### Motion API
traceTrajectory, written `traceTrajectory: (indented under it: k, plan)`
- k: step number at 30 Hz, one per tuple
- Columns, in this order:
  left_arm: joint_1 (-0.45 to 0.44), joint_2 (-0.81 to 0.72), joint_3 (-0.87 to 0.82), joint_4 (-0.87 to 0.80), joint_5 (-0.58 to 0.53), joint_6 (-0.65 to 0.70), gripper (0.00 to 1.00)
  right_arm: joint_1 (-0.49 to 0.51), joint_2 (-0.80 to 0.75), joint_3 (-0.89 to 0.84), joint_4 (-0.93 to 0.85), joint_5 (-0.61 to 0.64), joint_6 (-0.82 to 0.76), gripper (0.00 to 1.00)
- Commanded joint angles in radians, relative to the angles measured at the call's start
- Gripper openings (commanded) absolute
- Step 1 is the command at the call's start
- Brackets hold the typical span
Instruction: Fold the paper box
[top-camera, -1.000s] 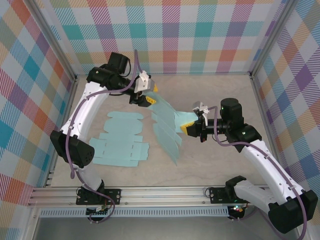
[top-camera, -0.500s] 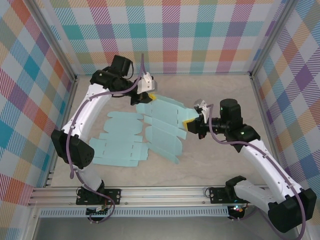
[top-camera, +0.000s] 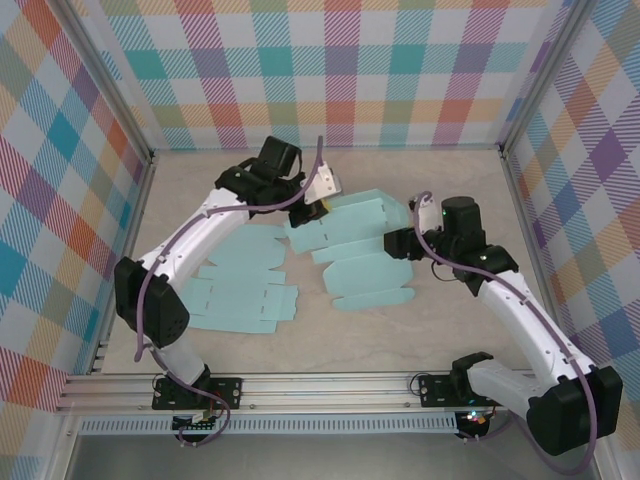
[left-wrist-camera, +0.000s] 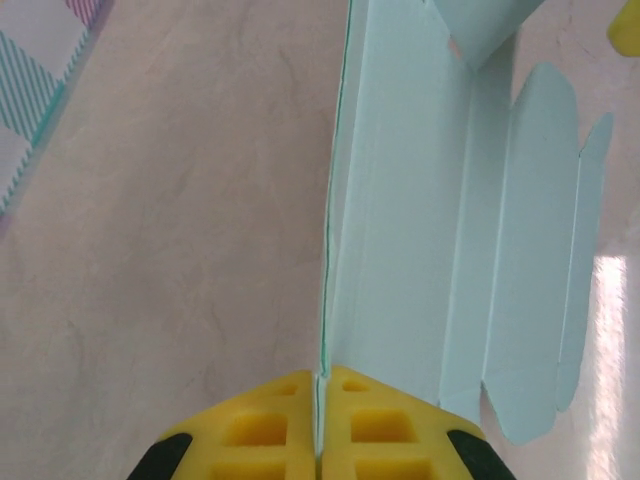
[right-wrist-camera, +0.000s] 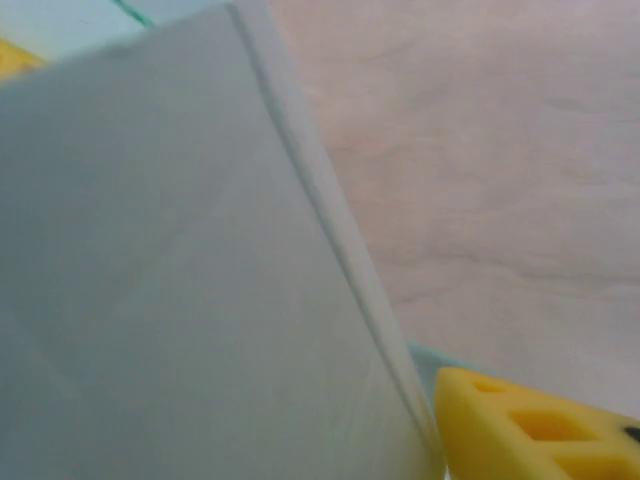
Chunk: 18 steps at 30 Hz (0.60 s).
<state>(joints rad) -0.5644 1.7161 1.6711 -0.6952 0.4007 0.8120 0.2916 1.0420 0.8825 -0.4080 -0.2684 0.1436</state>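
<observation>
Left jaws pinch the flat paper box (top-camera: 360, 265) at ten o'clock; right jaws at three o'clock, grip unclear. Nothing looks folded yet; next, raise a side panel

Pastel plaid walls (top-camera: 350, 70) enclose a pale beige, marbled table (top-camera: 400, 345) on three sides; an aluminium rail (top-camera: 330, 385) lines its near edge.

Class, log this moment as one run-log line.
left hand: shut on box blank | right hand: opening | spare blank: flat
</observation>
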Motion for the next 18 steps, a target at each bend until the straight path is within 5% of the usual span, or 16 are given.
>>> traceTrajectory:
  k: [1,10,18]
  plan:
    - [-0.037,0.061,0.011,0.106,-0.08,-0.04,0.02,-0.06,-0.01,0.009,-0.048,0.089,0.116,0.68]
    - [-0.099,0.245,0.079,0.094,-0.252,0.035,0.02,-0.227,0.002,0.054,-0.129,0.133,0.289,0.8]
    - [-0.168,0.265,-0.052,0.288,-0.444,0.094,0.02,-0.265,0.042,0.052,-0.062,0.021,0.326,0.73]
